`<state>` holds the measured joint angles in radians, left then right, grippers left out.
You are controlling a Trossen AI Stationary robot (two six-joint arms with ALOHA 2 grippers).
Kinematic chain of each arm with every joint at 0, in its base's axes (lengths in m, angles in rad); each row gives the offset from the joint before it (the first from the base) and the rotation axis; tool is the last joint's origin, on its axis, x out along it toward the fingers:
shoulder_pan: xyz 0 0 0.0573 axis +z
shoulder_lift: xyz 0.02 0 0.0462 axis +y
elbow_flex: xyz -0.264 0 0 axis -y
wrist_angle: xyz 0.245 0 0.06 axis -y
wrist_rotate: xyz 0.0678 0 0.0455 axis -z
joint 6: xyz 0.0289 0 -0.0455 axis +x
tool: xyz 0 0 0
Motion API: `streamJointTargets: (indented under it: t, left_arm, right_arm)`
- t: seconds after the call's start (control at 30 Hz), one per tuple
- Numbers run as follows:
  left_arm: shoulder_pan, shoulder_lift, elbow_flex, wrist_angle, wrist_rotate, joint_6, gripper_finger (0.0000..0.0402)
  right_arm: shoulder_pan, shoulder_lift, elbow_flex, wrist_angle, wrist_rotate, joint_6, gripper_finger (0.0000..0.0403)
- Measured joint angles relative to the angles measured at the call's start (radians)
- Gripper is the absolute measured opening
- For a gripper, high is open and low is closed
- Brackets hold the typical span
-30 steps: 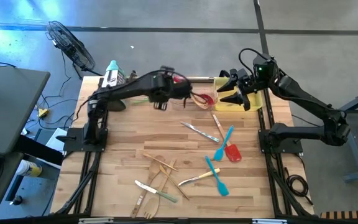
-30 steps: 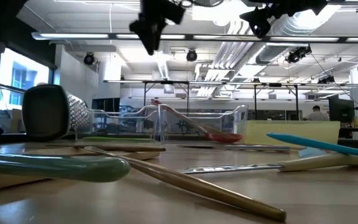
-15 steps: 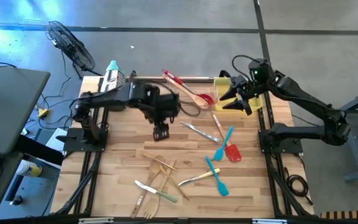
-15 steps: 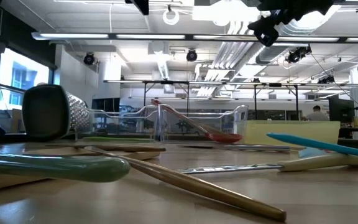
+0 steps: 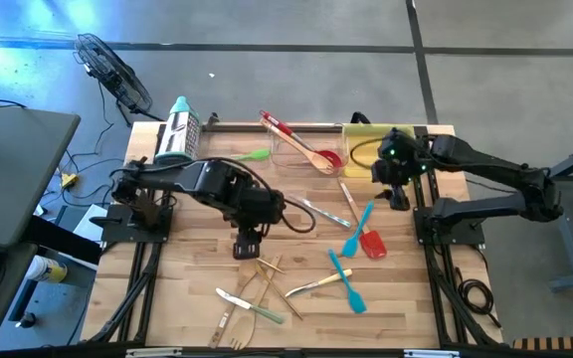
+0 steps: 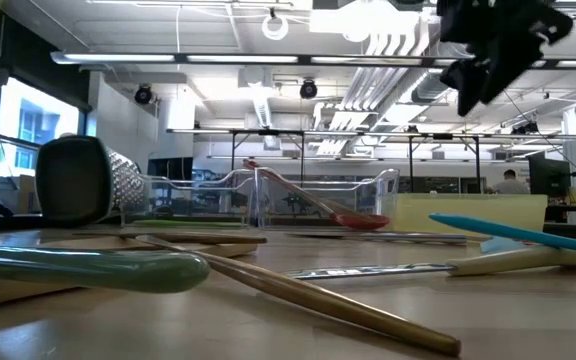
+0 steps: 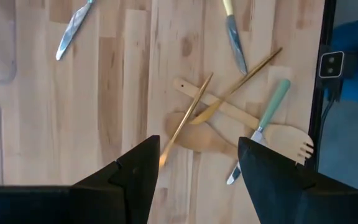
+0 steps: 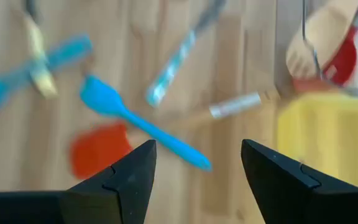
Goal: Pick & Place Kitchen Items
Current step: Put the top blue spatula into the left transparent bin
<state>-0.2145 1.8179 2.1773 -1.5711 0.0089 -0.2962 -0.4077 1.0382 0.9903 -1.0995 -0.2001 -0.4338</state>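
Left gripper: part open, empty, hanging above the near utensil heap.
Right gripper: open too, empty, beside the yellow tray (it is moving down).
Kitchen items: crossed wooden fork, gold chopsticks and knife in that heap.
Risk: closing on crossed pieces may grab two or flick one away.
Nearby: blue spatula and red spatula beyond the heap, toward the right arm.

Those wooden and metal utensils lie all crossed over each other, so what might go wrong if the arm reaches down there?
The left gripper hangs open above the crossed pile, so closing there might catch two pieces at once. Lifting one could drag the green-handled knife lying across the wooden fork.
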Motion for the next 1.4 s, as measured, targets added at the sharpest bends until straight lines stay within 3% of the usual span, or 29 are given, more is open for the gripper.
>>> streamJointTargets:
  t: [0.1, 0.23, 0.77, 1.0, 1.4]
  left_arm:
    - [-0.004, 0.0, 0.0, 0.0, 0.0, 0.001, 0.0209]
    - [-0.005, 0.0, 0.0, 0.0, 0.051, 0.002, 0.0209]
    - [-0.015, -0.001, 0.0, 0.0, 0.106, 0.067, 0.0209]
    - [-0.015, -0.002, 0.0, 0.0, 0.135, 0.056, 0.0209]
    - [-0.015, -0.002, 0.0, 0.0, 0.131, 0.082, 0.0209]
  right_arm:
    - [0.041, 0.0, -0.035, 0.003, 0.119, -0.13, 0.0229]
    - [0.07, 0.0, -0.1, 0.05, 0.177, -0.243, 0.0229]
    - [0.193, 0.019, -0.436, 0.386, 0.181, -0.308, 0.0229]
    - [0.234, 0.106, -0.486, 0.503, 0.348, -0.349, 0.0229]
    - [0.286, 0.164, -0.485, 0.523, 0.287, -0.348, 0.0229]
